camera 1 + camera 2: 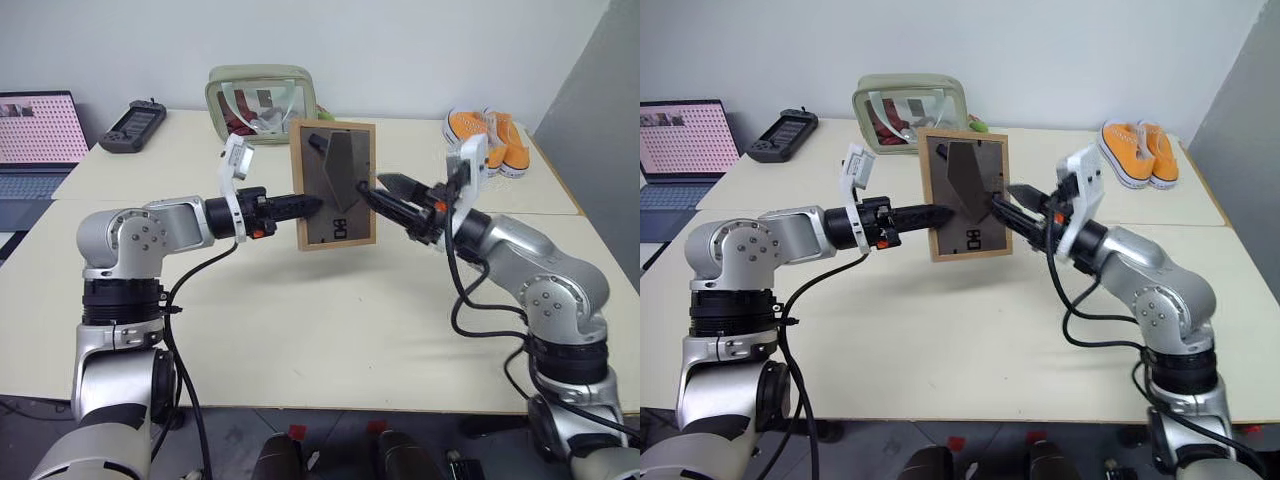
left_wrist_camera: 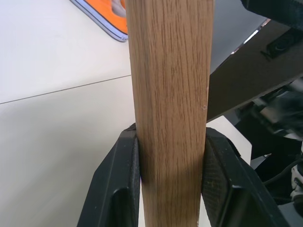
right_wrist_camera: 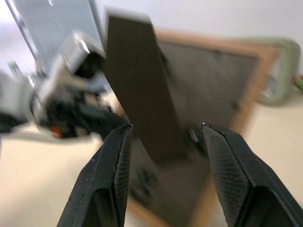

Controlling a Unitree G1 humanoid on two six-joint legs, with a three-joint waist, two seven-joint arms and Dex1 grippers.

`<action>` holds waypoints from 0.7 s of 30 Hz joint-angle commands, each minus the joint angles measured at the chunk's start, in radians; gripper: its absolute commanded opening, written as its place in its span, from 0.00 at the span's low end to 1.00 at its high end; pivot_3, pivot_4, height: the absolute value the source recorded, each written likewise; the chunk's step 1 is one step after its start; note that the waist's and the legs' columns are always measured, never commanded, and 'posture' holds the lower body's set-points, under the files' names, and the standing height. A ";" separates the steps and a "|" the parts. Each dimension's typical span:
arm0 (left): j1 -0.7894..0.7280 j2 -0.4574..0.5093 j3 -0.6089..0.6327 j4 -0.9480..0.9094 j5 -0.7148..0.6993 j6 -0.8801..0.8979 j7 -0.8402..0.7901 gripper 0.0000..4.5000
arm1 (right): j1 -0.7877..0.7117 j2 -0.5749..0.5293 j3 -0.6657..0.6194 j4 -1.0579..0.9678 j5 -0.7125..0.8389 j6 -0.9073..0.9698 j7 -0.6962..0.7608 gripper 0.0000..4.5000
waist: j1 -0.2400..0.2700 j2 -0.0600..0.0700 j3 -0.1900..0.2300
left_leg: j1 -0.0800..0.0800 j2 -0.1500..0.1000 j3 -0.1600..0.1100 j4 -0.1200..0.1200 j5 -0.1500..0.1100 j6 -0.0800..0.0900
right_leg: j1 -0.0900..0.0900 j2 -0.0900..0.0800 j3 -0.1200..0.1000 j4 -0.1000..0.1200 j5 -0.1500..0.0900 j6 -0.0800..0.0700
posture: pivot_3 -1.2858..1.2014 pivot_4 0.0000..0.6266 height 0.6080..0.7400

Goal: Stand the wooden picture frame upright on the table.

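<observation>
The wooden picture frame (image 1: 334,184) is pinched by the left claw (image 1: 312,205) above the worktop (image 1: 330,330); the spread right claw (image 1: 385,193) should swing the stand (image 1: 340,165) fully out before lowering.

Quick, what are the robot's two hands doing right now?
Left hand: closed on the edge of the picture frame, holding it up.
Right hand: open, fingers close to the frame's back stand, holding nothing.
</observation>
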 commanded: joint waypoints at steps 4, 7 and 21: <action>-0.045 0.039 0.045 -0.028 -0.045 0.063 -0.015 0.29 | 0.029 -0.201 0.046 0.107 -0.312 -0.391 0.229 0.54 | -0.001 0.000 0.000 | 0.000 0.000 0.000 0.000 0.000 0.000 | 0.000 0.000 0.000 0.000 0.000 0.000 | 0.52 0.24 1.00; -0.031 0.030 0.083 -0.046 -0.102 0.190 0.021 0.29 | 0.000 -0.225 0.095 0.262 -0.489 -0.685 0.264 0.54 | -0.005 0.000 0.000 | 0.000 0.000 0.000 0.000 0.000 0.000 | 0.000 0.000 0.000 0.000 0.000 0.000 | 0.52 0.24 1.00; 0.079 0.110 0.119 -0.054 -0.598 0.419 0.310 0.29 | -0.220 -0.231 0.247 0.860 -1.417 -1.880 -0.334 0.90 | -0.012 -0.001 0.000 | 0.002 0.000 0.001 0.001 0.000 -0.001 | -0.001 -0.001 0.001 0.005 0.000 0.000 | 0.52 0.24 1.00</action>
